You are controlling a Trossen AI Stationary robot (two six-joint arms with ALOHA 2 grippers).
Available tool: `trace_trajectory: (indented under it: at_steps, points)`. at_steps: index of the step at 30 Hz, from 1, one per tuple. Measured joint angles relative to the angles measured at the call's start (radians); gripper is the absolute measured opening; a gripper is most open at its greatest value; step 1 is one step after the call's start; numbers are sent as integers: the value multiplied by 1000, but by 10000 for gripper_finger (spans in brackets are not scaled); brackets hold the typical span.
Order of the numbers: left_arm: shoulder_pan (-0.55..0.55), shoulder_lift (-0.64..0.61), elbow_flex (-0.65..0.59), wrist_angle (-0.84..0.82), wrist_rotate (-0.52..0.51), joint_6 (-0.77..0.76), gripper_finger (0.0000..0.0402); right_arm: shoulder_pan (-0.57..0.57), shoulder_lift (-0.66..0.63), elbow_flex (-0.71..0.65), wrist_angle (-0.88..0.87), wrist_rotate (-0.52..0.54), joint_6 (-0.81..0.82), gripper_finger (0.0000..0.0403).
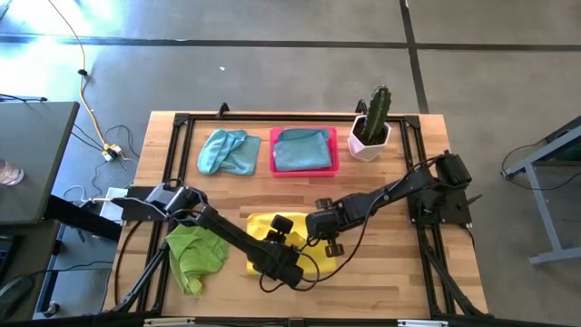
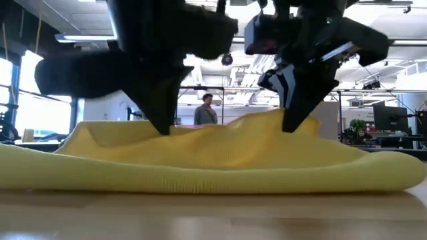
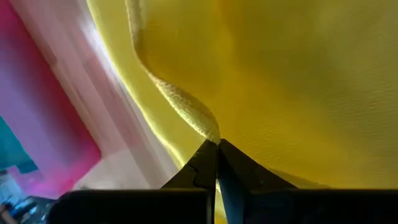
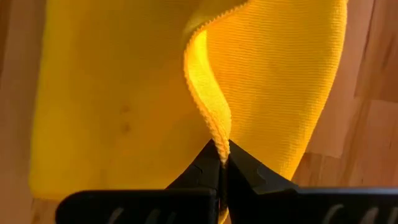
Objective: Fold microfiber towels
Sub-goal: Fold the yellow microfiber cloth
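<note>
The yellow towel point(image 1: 261, 225) lies on the wooden tabletop point(image 1: 381, 272), and both robot hands are on it. The left hand point(image 3: 216, 144) is closed tight on a raised edge of the yellow towel, with the cloth edge pinched right between its two dark fingers point(image 3: 199, 168). The right hand point(image 4: 222, 157) is closed tight too, and it pinches another bit of the yellow towel's edge, which curls up from its fingertips. In the low view the yellow towel point(image 2: 213, 163) is a soft lump on the tabletop, and the two hands point(image 2: 163, 123) point(image 2: 293, 120) come down onto its top side, a little apart from each other. In the high view the left hand point(image 1: 277, 263) and the right hand point(image 1: 320, 232) sit close together over the yellow towel. A lime green towel point(image 1: 195, 254) lies crumpled just beside the left arm, away from both hands. Farther off from the hands, a light blue towel point(image 1: 227, 152) lies bunched on the tabletop. Next to it is a pink tray point(image 1: 332, 162) with another light blue towel point(image 1: 301, 148) lying in it. A small cactus point(image 1: 377, 107) in a white pot point(image 1: 368, 145) stands beside the tray. A person point(image 2: 207, 110) stands far back in the room.
</note>
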Motion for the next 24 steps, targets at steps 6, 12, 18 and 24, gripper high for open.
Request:
trace_trajectory:
  at_steps: [6,12,18,24]
  points:
    - [9,-1,-44,36,-34,43,0,-22,13,-1,-37,3,0,0]
    - [15,-3,-48,41,-121,109,0,-51,13,0,-47,11,-9,0]
    - [40,-15,-48,34,-162,132,0,-82,13,0,-70,23,-26,0]
    - [75,-20,-82,22,-93,111,0,-115,13,0,-73,56,-50,0]
